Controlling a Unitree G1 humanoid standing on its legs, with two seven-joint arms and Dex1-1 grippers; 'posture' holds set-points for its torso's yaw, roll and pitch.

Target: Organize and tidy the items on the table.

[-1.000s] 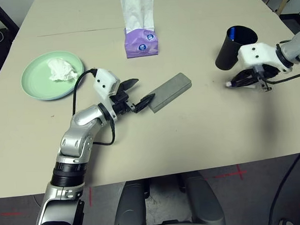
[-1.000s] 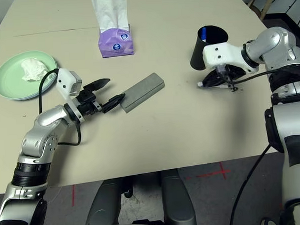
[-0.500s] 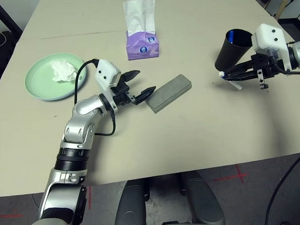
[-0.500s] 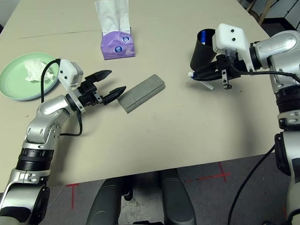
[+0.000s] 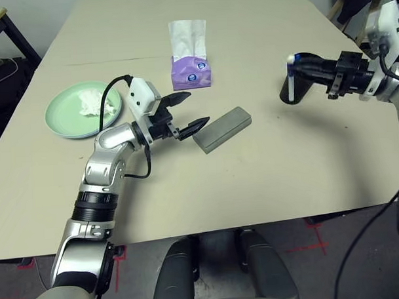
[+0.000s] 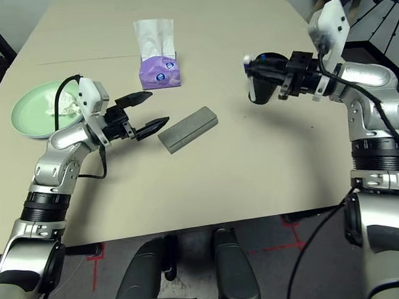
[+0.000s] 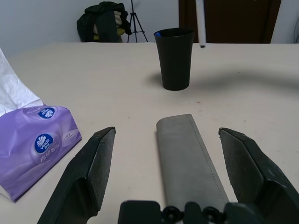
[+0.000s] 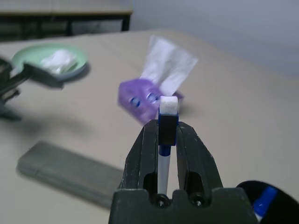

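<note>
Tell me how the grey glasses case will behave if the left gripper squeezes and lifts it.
The glasses case looks rigid and flat-sided, so it probably won't roll or sag. The open left gripper faces one short end; held there, the long body may droop.

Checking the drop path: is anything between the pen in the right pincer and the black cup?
Nothing visible. The right pincer holds the white pen upright beside the black cup, whose mouth is unobstructed.

Table (image 5: pixel 266 180): smooth matt beige top. Glasses case (image 7: pixel 189 158): matt grey, felt-like cloth with a stitched edge. Black cup (image 7: pixel 174 58): smooth plastic, slight sheen. Tissue box (image 5: pixel 190 70): glossy purple wrap, soft white paper protruding.
</note>
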